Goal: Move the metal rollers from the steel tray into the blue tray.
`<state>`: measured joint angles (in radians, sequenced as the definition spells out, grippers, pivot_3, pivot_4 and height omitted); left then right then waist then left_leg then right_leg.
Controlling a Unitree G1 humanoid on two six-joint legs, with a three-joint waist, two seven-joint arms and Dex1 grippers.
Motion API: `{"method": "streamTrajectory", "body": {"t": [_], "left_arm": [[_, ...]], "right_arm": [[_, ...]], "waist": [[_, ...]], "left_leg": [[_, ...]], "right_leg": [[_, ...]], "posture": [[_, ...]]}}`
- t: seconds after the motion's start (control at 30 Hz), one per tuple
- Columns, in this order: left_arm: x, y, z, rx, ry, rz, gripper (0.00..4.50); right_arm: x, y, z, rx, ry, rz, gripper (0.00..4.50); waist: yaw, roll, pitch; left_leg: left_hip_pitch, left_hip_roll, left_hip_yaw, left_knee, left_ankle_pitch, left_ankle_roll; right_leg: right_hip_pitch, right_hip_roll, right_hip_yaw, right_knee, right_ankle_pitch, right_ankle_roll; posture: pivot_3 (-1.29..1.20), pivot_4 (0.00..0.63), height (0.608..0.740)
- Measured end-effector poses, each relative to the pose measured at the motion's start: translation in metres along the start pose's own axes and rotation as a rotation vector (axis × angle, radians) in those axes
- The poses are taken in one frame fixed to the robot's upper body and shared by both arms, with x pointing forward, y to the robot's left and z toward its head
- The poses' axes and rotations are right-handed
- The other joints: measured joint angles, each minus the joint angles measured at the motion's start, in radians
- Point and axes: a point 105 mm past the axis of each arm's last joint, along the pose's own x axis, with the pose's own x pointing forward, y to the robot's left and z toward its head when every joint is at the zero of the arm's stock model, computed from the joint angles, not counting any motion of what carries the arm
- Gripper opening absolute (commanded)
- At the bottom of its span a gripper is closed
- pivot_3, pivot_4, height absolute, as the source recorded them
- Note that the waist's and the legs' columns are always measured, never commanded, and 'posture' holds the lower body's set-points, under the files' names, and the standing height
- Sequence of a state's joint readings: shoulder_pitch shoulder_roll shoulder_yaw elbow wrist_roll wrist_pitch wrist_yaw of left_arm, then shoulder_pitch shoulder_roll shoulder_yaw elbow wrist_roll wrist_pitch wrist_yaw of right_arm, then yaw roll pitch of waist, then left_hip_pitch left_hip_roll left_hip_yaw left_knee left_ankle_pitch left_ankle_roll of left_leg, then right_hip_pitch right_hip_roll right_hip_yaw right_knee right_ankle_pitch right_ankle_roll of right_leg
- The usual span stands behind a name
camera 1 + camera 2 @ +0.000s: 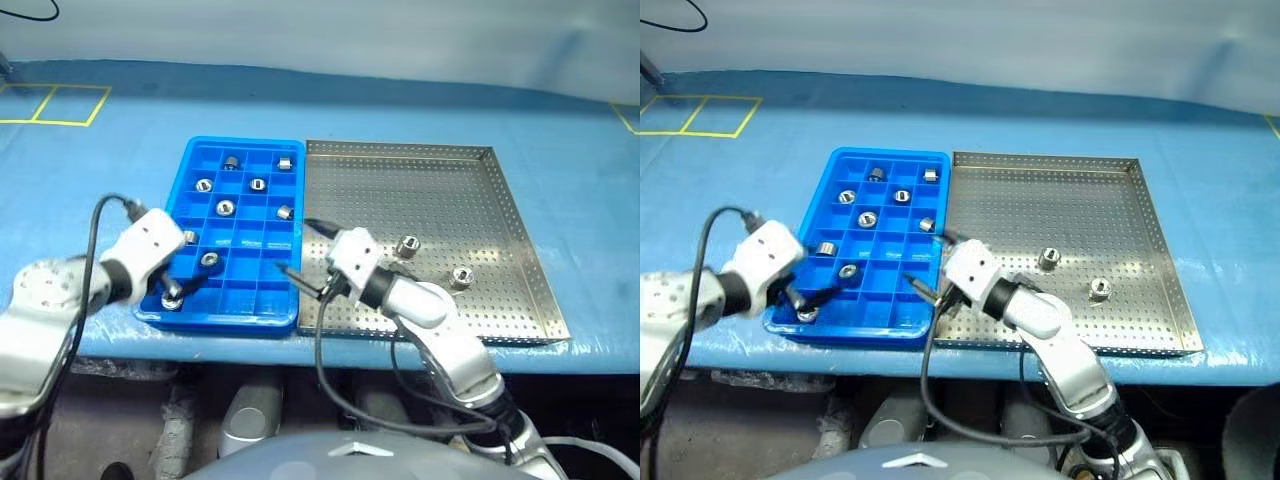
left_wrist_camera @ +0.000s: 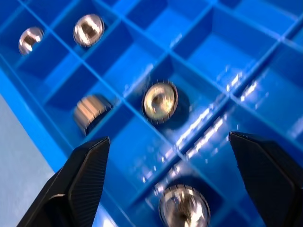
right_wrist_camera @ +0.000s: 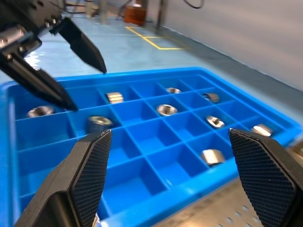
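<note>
Left gripper (image 1: 190,283): black fingers spread wide, holding nothing, over the near left corner of the bright blue plastic tray (image 1: 195,148) with little square boxes.
Right gripper (image 1: 303,248): black fingers wide too, empty, at the line where the two trays meet.
Small shiny silver metal rollers (image 1: 408,245): two sit on the big flat steel tray (image 1: 520,250) full of dots; about nine rest in blue boxes.
How they feel: likely hard, heavy, smooth, ready to roll.
Where to hold: pinch the round sides.
Bench (image 1: 120,150): blue cover.
</note>
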<state>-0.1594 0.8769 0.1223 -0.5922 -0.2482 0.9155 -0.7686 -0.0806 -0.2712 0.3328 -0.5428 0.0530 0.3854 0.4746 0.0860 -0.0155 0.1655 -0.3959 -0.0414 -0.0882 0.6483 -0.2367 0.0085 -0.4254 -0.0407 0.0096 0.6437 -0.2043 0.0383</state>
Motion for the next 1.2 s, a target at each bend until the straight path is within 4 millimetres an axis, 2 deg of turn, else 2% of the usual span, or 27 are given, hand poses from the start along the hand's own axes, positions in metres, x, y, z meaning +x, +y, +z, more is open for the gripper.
{"method": "streamTrajectory", "body": {"t": [0.07, 0.17, 0.27, 0.37, 0.43, 0.5, 0.67, 0.77, 0.9, 1.0, 1.1, 1.2], "left_arm": [[0.015, 0.004, 0.028, 0.048, -0.103, -0.051, 4.44], [0.051, 0.003, 0.065, 0.120, -0.209, -0.176, 4.44], [0.080, -0.004, 0.086, 0.168, -0.246, -0.281, 4.44], [0.110, -0.022, 0.109, 0.206, -0.275, -0.410, 4.44], [0.125, -0.030, 0.115, 0.226, -0.270, -0.460, 4.44], [0.139, -0.037, 0.112, 0.230, -0.247, -0.494, 4.44], [0.169, -0.052, 0.102, 0.247, -0.193, -0.516, 4.44], [0.172, -0.055, 0.102, 0.221, -0.216, -0.525, 4.44], [0.164, -0.057, 0.106, 0.230, -0.271, -0.561, 4.44], [0.146, -0.064, 0.092, 0.277, -0.295, -0.648, 4.44], [0.120, -0.070, 0.082, 0.342, -0.330, -0.733, 4.44], [0.096, -0.065, 0.077, 0.367, -0.389, -0.686, 4.44]], "right_arm": [[-0.015, -0.013, 0.000, -0.014, 0.023, -0.083, 4.20], [-0.042, -0.029, -0.007, -0.030, 0.094, -0.210, 4.20], [-0.061, -0.037, -0.010, -0.035, 0.141, -0.290, 4.20], [-0.077, -0.039, -0.014, -0.029, 0.179, -0.366, 4.20], [-0.082, -0.039, -0.015, -0.023, 0.190, -0.397, 4.20], [-0.086, -0.039, -0.014, -0.020, 0.194, -0.433, 4.20], [-0.097, -0.037, -0.022, -0.001, 0.237, -0.523, 4.20], [-0.101, -0.043, -0.027, 0.060, 0.270, -0.613, 4.20], [-0.095, -0.055, -0.040, 0.160, 0.348, -0.661, 4.20], [-0.079, -0.068, -0.041, 0.237, 0.374, -0.663, 4.20], [-0.060, -0.080, -0.029, 0.274, 0.355, -0.647, 4.20], [-0.043, -0.086, -0.028, 0.295, 0.377, -0.621, 4.20]], "waist": [[-0.007, 0.000, 0.000], [-0.028, 0.000, -0.001], [-0.070, 0.000, -0.001], [-0.110, 0.000, -0.001], [-0.136, 0.000, -0.001], [-0.165, 0.000, -0.001], [-0.192, 0.000, -0.001], [-0.217, 0.000, -0.001], [-0.240, 0.001, 0.000], [-0.262, 0.002, 0.000], [-0.269, 0.003, 0.000], [-0.268, 0.005, -0.001]], "left_leg": [[0.000, -0.001, 0.001, 0.000, 0.001, 0.001], [0.000, -0.002, 0.004, 0.001, 0.001, 0.002], [0.000, -0.001, 0.007, 0.002, 0.000, 0.004], [-0.001, -0.001, 0.010, 0.003, -0.001, 0.007], [0.000, 0.000, 0.011, 0.003, -0.003, 0.009], [0.000, 0.000, 0.012, 0.003, -0.004, 0.011], [-0.001, 0.000, 0.014, 0.006, -0.005, 0.012], [-0.002, 0.000, 0.015, 0.010, -0.005, 0.013], [-0.002, 0.000, 0.017, 0.013, -0.006, 0.014], [-0.001, 0.000, 0.018, 0.013, -0.005, 0.014], [-0.002, 0.001, 0.017, 0.012, -0.005, 0.014], [-0.002, 0.001, 0.016, 0.010, -0.005, 0.013]], "right_leg": [[0.002, -0.001, 0.000, 0.000, 0.001, 0.000], [0.002, -0.001, 0.001, 0.000, 0.002, 0.001], [0.001, -0.001, 0.003, 0.000, 0.005, 0.005], [0.000, -0.001, 0.004, 0.000, 0.006, 0.008], [0.000, -0.001, 0.006, -0.001, 0.006, 0.008], [-0.001, -0.001, 0.009, 0.000, 0.006, 0.009], [-0.001, -0.001, 0.011, 0.000, 0.007, 0.012], [-0.001, -0.001, 0.012, 0.000, 0.008, 0.015], [-0.001, -0.001, 0.015, 0.000, 0.011, 0.018], [-0.001, -0.001, 0.016, 0.001, 0.013, 0.017], [-0.002, -0.002, 0.016, 0.001, 0.013, 0.015], [-0.003, -0.004, 0.017, 0.001, 0.015, 0.010]], "posture": [[-0.01, 0.150, 0.740], [-0.06, 0.150, 0.740], [-0.12, 0.150, 0.740], [-0.17, 0.150, 0.740], [-0.20, 0.150, 0.740], [-0.23, 0.150, 0.740], [-0.30, 0.150, 0.740], [-0.30, 0.150, 0.740], [-0.28, 0.150, 0.740], [-0.27, 0.150, 0.740], [-0.25, 0.150, 0.740], [-0.24, 0.150, 0.740]]}}
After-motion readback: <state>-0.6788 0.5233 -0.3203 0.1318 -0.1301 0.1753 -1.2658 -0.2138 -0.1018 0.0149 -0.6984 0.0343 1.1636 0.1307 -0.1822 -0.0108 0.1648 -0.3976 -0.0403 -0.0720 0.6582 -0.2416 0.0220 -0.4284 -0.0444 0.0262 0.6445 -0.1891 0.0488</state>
